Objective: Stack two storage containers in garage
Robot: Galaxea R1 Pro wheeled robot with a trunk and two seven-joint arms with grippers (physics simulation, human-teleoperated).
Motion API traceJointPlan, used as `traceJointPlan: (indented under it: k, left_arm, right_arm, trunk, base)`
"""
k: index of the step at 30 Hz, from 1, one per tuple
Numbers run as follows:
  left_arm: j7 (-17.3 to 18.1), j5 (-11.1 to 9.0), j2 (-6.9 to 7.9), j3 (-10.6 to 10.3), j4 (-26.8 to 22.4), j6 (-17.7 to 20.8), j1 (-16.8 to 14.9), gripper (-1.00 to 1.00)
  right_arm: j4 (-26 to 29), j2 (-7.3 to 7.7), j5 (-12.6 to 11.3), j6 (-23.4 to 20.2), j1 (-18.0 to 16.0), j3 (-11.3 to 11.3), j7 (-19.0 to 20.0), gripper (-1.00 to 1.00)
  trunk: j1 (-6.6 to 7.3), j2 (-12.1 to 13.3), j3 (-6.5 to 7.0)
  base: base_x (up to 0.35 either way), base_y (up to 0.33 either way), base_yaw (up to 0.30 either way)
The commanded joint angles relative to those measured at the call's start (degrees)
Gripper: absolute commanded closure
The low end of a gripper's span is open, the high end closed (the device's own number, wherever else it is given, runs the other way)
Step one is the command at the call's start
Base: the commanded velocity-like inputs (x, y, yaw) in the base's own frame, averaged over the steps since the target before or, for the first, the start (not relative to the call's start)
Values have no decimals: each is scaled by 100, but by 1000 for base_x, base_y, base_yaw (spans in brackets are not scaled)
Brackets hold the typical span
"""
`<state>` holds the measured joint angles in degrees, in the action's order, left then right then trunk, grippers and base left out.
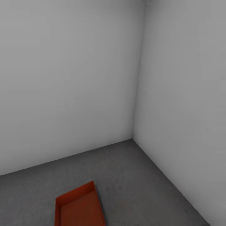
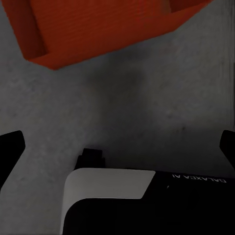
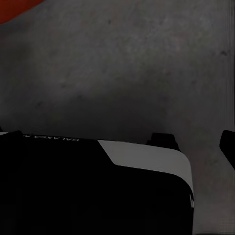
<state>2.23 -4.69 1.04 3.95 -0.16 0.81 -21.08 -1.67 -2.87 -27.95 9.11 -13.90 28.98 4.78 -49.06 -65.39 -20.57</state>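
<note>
- Found one storage container (image 1: 80,208) lying flat and open-topped on the floor (image 1: 131,175) of the garage, near the corner where two pale grey walls (image 1: 62,78) met, well clear of both.
- Made out a single bin only; could not tell whether a second sat nested inside it.
- Read the left gripper (image 2: 122,147) as released: fingers spread to the edges of its wrist view, bare concrete between them, the bin just ahead and untouched.
- Read the right gripper (image 3: 122,142) as released and empty too, judging by the one finger seen far out at the side; the other merged with the dark robot body (image 3: 73,186), so less certain.
- Judged the first placement done and the stacking possibly not yet done.
- Risks from here, as a judgement:
  - Could knock or drag the placed bin out of position, given how close the base and arms stood to it.
  - Could set the second bin down skewed or half off the first, since the thin straight walls offered little ledge.
  - Could lose a pinch on a thin wall mid-carry and drop the bin.
</note>
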Motion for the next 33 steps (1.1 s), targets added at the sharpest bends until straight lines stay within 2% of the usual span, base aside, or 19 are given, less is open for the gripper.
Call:
traceJointPlan:
  k: [1, 18, 29, 33]
  left_arm:
    - [23, -49, 2, 35, -1, 8, -2, -100]
    - [23, -49, 3, 35, -1, 25, -2, -100]
    - [23, -49, 16, 35, -1, 10, 144, -100]
    - [23, -49, 18, 35, -1, 14, 156, -100]
  right_arm:
    - [-18, -3, -61, 29, -8, 36, 31, -100]
    - [-18, -3, -68, 26, -8, 29, 31, -100]
    - [-26, 14, -71, 21, 71, 29, 31, -100]
    - [-27, 19, -159, 21, 77, 29, 31, -100]
  trunk:
    - [0, -4, -6]
    - [0, -4, -6]
    - [0, -4, -6]
    - [0, -4, -6]
  base:
    - [0, 0, -282]
    - [0, 0, -282]
    - [0, 0, -282]
    - [0, 0, -282]
